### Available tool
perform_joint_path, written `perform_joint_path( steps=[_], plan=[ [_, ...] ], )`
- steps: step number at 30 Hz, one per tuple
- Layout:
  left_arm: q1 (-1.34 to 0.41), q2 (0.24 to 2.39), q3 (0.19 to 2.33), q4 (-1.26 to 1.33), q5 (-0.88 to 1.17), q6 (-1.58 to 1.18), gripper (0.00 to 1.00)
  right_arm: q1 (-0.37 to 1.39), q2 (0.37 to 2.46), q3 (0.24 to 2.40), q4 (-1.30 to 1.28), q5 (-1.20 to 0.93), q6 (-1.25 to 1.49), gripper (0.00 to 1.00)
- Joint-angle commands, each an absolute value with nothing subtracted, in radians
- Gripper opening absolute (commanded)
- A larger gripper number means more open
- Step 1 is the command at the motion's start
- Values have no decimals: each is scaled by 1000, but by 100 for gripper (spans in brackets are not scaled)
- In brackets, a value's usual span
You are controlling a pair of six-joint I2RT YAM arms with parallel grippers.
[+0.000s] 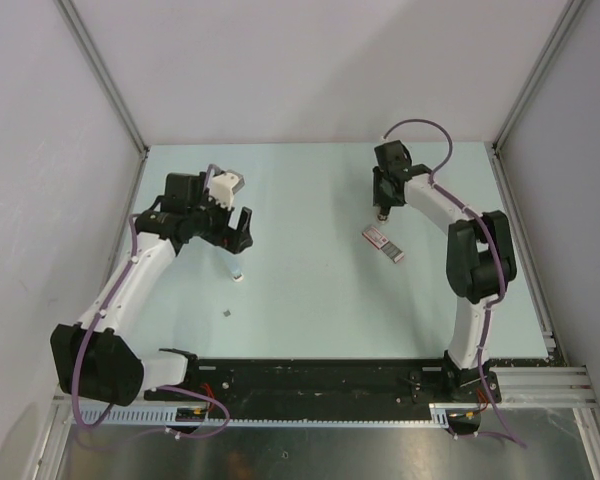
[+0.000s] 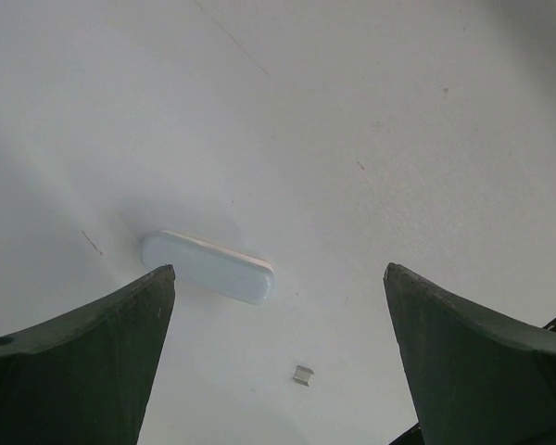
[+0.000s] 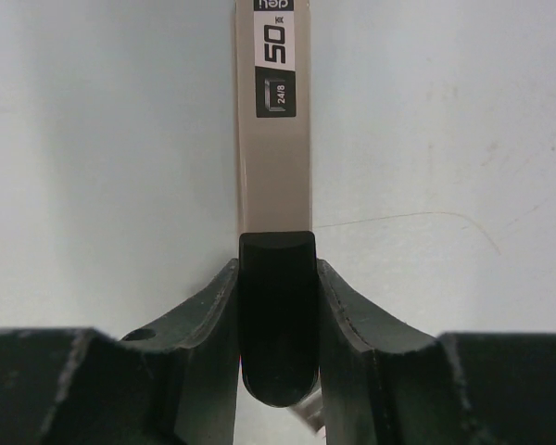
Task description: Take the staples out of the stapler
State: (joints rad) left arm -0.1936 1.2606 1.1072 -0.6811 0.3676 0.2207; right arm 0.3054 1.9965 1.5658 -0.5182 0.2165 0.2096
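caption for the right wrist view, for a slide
Right gripper with jaws closed on the black end of a pinkish-beige stapler.

The bench (image 1: 310, 300) is seen in a plain pale mint green, and the walls (image 1: 310, 60) in an unpatterned light grey. The left arm (image 1: 130, 280) and right arm (image 1: 435, 205) are finished in white with black joints, and their cables (image 1: 420, 124) are coloured purple. The left fingers (image 2: 83, 362) and right fingers (image 3: 204, 352) are shown in a dark greenish black. The stapler (image 3: 273, 167) is coloured pinkish beige, with a glossy black end and a label (image 3: 276, 69) printed in black and white. An oblong piece (image 2: 208, 267) is tinted pale bluish white, and a tiny staple (image 2: 303, 375) is seen as metallic grey.
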Motion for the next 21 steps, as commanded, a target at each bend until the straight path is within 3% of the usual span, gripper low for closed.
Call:
perform_joint_path(
  steps=[1, 12, 21],
  plan=[
    [-186, 1198, 1153, -640, 367, 190, 99, 371, 1828, 1634, -469, 194, 261, 2],
    [-75, 1199, 1146, -636, 454, 129, 100, 628, 1781, 1444, -438, 161, 406, 0],
    [159, 1196, 1152, -646, 723, 90, 99, 828, 1826, 1428, -443, 278, 537, 0]
  ],
)
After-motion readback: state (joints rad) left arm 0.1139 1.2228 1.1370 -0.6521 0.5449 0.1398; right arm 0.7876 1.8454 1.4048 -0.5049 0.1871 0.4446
